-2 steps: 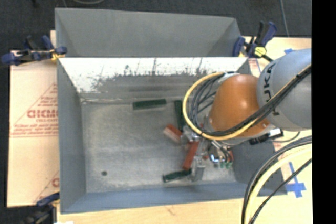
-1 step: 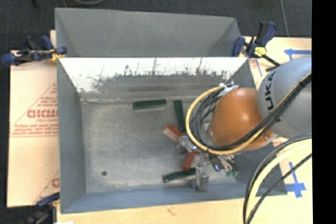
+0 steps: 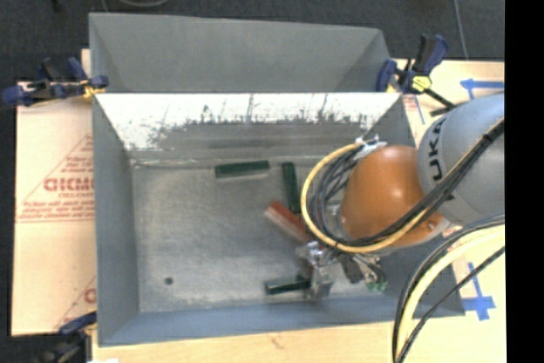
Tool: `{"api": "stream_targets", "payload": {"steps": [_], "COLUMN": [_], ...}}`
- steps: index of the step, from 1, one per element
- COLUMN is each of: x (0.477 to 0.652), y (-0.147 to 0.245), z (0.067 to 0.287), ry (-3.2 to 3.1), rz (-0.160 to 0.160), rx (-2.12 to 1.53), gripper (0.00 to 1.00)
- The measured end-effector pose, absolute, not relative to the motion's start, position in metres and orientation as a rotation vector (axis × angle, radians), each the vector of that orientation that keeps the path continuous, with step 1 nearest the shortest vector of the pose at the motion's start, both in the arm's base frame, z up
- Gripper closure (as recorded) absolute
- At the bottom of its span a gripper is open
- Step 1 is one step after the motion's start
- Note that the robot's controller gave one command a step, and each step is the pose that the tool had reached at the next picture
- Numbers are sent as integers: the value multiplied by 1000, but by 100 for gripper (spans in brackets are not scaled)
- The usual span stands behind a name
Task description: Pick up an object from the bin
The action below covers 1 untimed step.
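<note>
The bin (image 3: 115, 217) holds three dark green bars: a back bar (image 3: 242, 170), a middle bar (image 3: 291, 181) and a front bar (image 3: 286, 287). There is one reddish-brown strip (image 3: 283, 217) and one small dark speck (image 3: 167, 281). A green bit (image 3: 374, 286) under the arm may be a fourth bar.

Bin (image 3: 187, 234) was plain grey, floor faintly speckled. Its far wall (image 3: 255, 119) was off-white with dark vertical scratch streaks. Back green bar (image 3: 242, 170), middle green bar (image 3: 291, 183) and front green bar (image 3: 285, 287) were all the same dark green. Slanted bar (image 3: 283, 217) was reddish-brown. Wrist cover (image 3: 382, 191) was glossy orange (cables (image 3: 319, 174) black and pale yellow). Arm (image 3: 467, 149) was silver-grey with black lettering.
</note>
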State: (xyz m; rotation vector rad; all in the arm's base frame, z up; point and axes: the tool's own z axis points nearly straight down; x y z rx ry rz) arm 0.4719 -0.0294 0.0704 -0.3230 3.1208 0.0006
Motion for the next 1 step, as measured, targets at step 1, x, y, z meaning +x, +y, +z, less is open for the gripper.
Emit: {"api": "stream_targets", "payload": {"steps": [1], "x": [478], "y": [-36], "z": [255], "ry": [3124], "rz": [-4], "rx": [-192], "gripper": [100]}}
